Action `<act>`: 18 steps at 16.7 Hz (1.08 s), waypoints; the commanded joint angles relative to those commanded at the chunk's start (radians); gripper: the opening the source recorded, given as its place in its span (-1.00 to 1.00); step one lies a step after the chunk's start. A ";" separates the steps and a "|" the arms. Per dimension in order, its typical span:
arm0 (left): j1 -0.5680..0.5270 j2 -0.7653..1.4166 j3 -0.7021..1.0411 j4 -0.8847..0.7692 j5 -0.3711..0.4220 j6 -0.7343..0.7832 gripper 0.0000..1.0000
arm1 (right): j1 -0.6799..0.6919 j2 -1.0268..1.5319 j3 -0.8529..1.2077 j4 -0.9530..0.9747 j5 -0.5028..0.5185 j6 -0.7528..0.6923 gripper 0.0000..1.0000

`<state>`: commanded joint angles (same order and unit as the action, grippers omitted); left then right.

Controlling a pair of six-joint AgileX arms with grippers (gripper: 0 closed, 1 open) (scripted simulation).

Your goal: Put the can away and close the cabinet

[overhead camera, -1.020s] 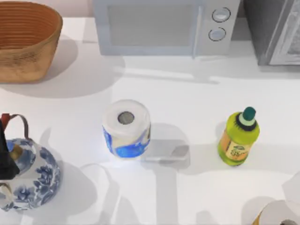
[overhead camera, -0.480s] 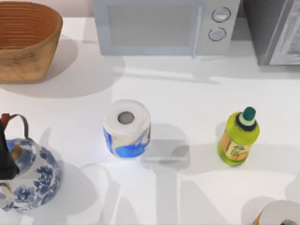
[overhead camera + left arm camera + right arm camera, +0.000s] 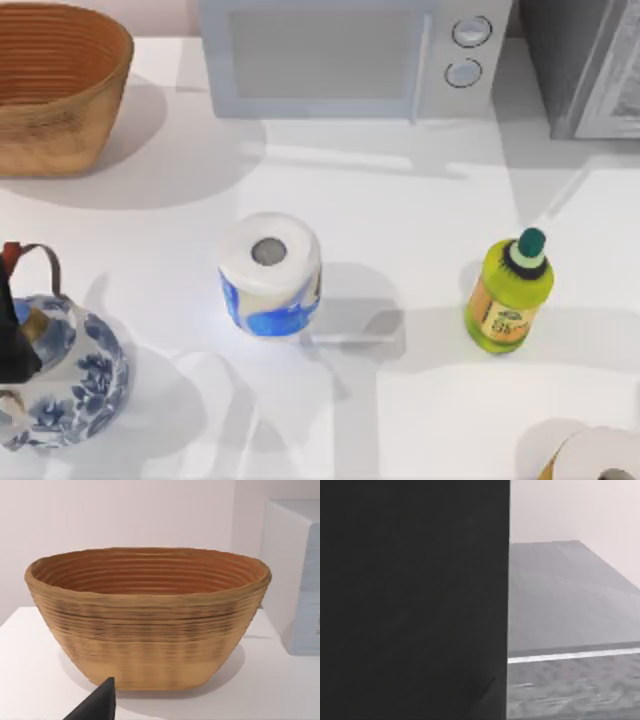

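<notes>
White table (image 3: 400,200) under bright light, pale wall (image 3: 125,515) behind

Left hand (image 3: 97,705): matte black, wedge-shaped fingertip, sharp edges, no visible markings or cables.

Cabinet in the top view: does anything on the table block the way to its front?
Nothing visible does. The table in front of the cabinet is bare; the microwave stands beside it toward the left, and the green bottle stands well forward of it, apart.
</notes>
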<state>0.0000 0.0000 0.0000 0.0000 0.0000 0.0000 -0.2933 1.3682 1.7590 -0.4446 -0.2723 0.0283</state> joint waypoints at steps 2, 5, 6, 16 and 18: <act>0.000 0.000 0.000 0.000 0.000 0.000 1.00 | 0.194 -0.006 -0.003 -0.006 0.190 0.001 1.00; 0.000 0.000 0.000 0.000 0.000 0.000 1.00 | 0.458 -0.027 -0.014 -0.008 0.450 0.000 1.00; 0.000 0.000 0.000 0.000 0.000 0.000 1.00 | 0.528 -0.037 -0.019 -0.007 0.520 -0.001 1.00; 0.000 0.000 0.000 0.000 0.000 0.000 1.00 | 0.711 -0.098 -0.035 -0.006 0.743 -0.021 1.00; 0.000 0.000 0.000 0.000 0.000 0.000 1.00 | 0.700 -0.081 -0.023 -0.001 0.736 -0.021 1.00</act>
<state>0.0000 0.0000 0.0000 0.0000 0.0000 0.0000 0.4064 1.2868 1.7363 -0.4453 0.4637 0.0074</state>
